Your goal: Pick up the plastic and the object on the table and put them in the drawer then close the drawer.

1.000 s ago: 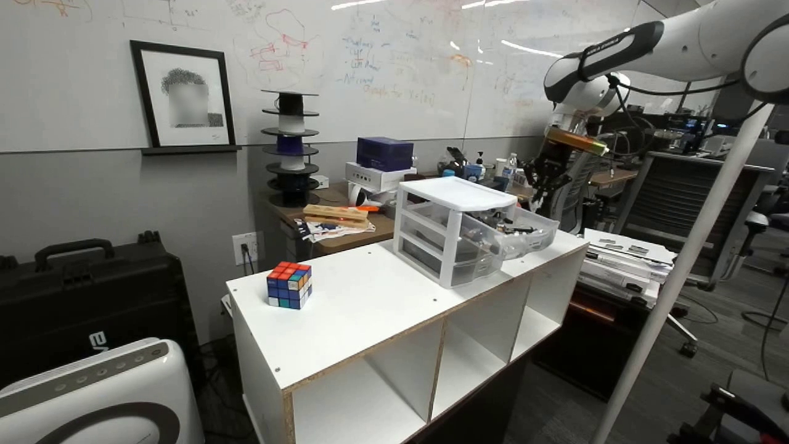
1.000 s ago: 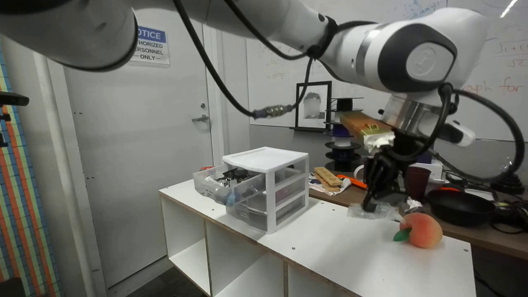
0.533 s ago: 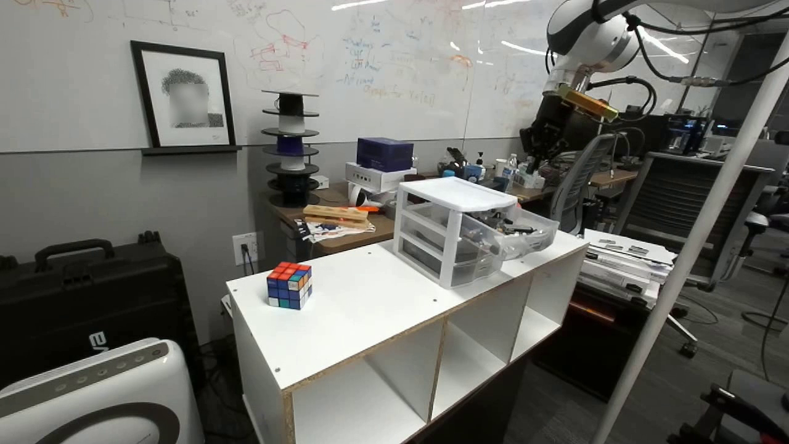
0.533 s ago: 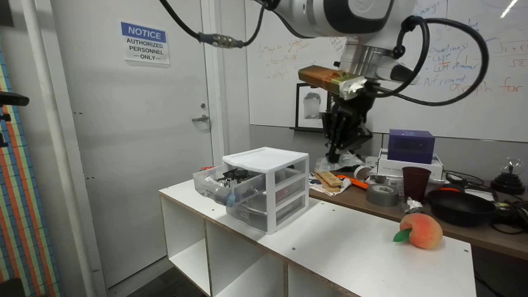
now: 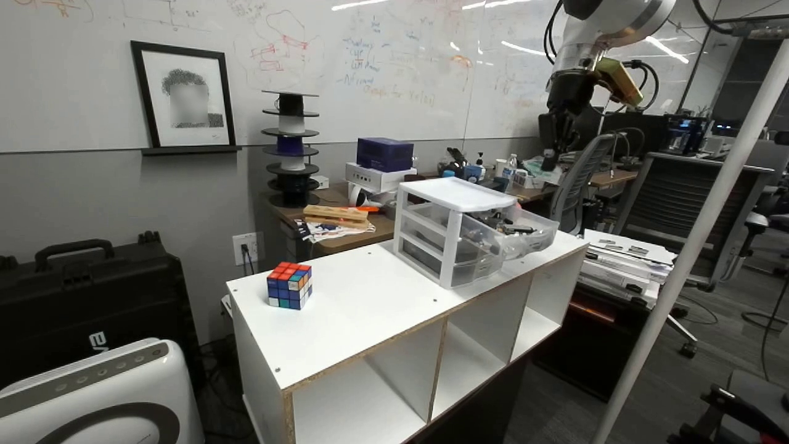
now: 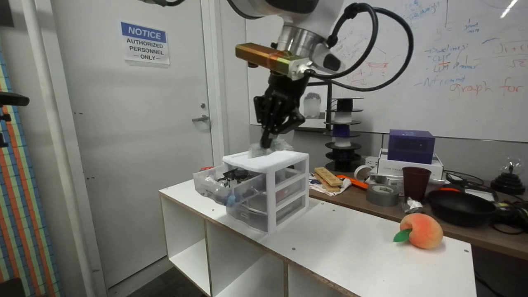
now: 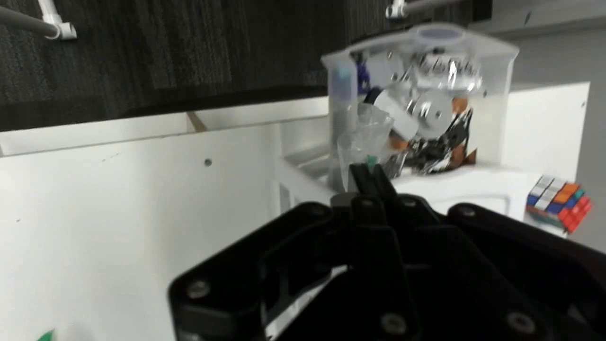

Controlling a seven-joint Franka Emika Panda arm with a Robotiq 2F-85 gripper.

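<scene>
My gripper (image 6: 266, 145) is shut on the clear crumpled plastic (image 6: 282, 144), which hangs from the fingertips. In that exterior view they appear over the white top of the small chest. From the wrist view, the plastic (image 7: 362, 137) shows just beyond the fingertips, with the filled drawer behind it. That translucent drawer (image 6: 212, 192) is pulled out at the top of the chest and holds many small items. On the white table (image 6: 350, 251) lie a peach with a green leaf (image 6: 423, 231) and a Rubik's cube (image 5: 290, 285); which one is the task's object I cannot tell.
The chest's white frame (image 6: 271, 202) stands on the table beside the drawer, its lower drawers pushed in. Behind the table, a brown desk (image 6: 350, 202) carries a tape roll (image 6: 382, 194), a dark cup (image 6: 416, 183) and a pan (image 6: 461, 207). A pale pole (image 5: 684, 271) rises near the table.
My gripper has lifted the plastic off the area near the peach and carried it across toward the chest. The peach, cube and drawer have stayed put.
</scene>
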